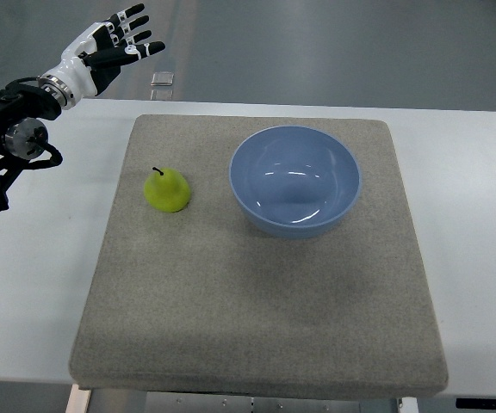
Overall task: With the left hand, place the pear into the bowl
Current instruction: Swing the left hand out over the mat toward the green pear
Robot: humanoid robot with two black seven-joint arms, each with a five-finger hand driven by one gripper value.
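our left hand [114, 39], white-shelled with black finger joints, hangs high at the far left of the top view, out beyond the far edge of the white table [41, 258]. its fingers are spread and relaxed, holding nothing. the dark forearm behind it comes in from the left edge. our right hand does not show at all.

moving outward, the small yellow-green pear with a dark stem [167, 190] stands upright on the grey felt-like mat [257, 318], on the mat's left half and well apart from our hand. just to its right, near but not touching, sits the round pale blue bowl [294, 179], which looks empty.

we judge the task barely begun: the reach to the pear is the step in hand. to do it well, we should bring the hand down and toward us, arriving over the pear from above or from its left side, so the bowl stays out of the fingers' way. we would keep the fingers wide until they bracket the broad lower body, not the narrow neck or the stem, then close gently; a pear is rounded and could roll or tip if one finger nudges it first. the lift need only clear the bowl's rim before we carry rightward.
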